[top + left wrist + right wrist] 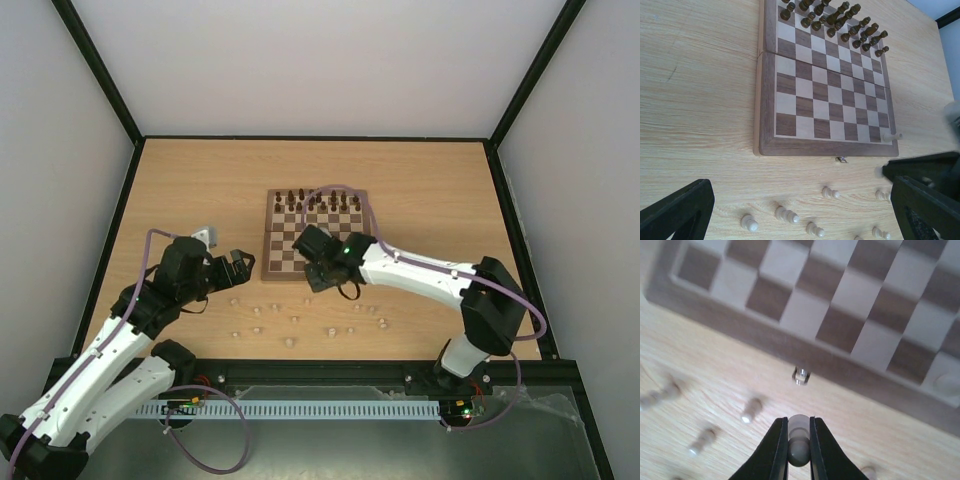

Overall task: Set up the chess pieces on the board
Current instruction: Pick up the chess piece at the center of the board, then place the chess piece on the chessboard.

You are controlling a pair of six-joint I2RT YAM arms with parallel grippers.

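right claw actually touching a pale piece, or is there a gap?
Touching. The right wrist view shows the right claw shut against both sides of a pale chess piece, with no gap on either side.

Light: soft, even, faint shadows cast | top view: rendered sharp | right wrist view: board and pieces blurred | left wrist view: smeared at right edge

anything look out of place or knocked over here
The pale pieces are strewn over the table in front of the board, none in rows; only one piece sits on it, at its near right corner.
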